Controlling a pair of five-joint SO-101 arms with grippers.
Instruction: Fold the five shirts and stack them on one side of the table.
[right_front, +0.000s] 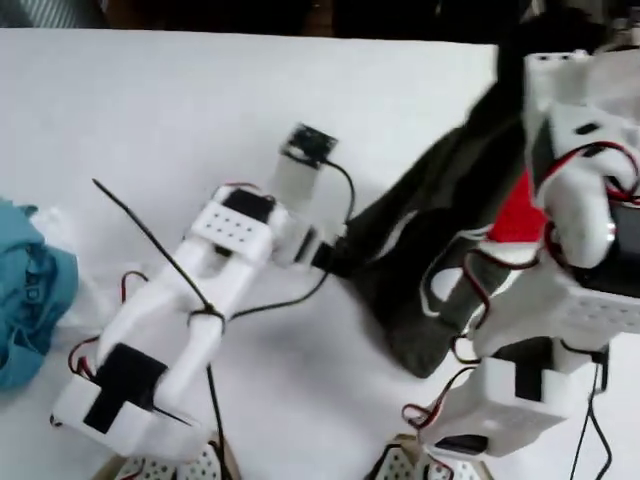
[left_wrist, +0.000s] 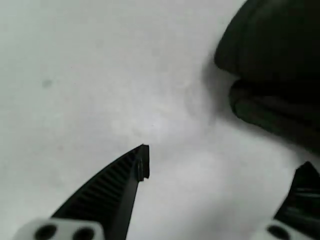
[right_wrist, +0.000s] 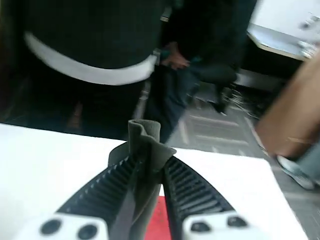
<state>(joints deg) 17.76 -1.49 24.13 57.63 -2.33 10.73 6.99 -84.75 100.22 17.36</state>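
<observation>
A dark shirt lies bunched at the table's right, and one end of it is pulled up off the surface toward the right arm. My right gripper is shut on a fold of this dark cloth, held above the table. A red patch shows just below the jaws. My left gripper is open low over the white table, next to the shirt's edge, with nothing between its fingers. In the high view the left gripper sits at the shirt's left edge.
A crumpled teal shirt lies at the table's left edge. The white table stretches bare behind the arms. Cables run over the left arm. A person stands beyond the table's far edge.
</observation>
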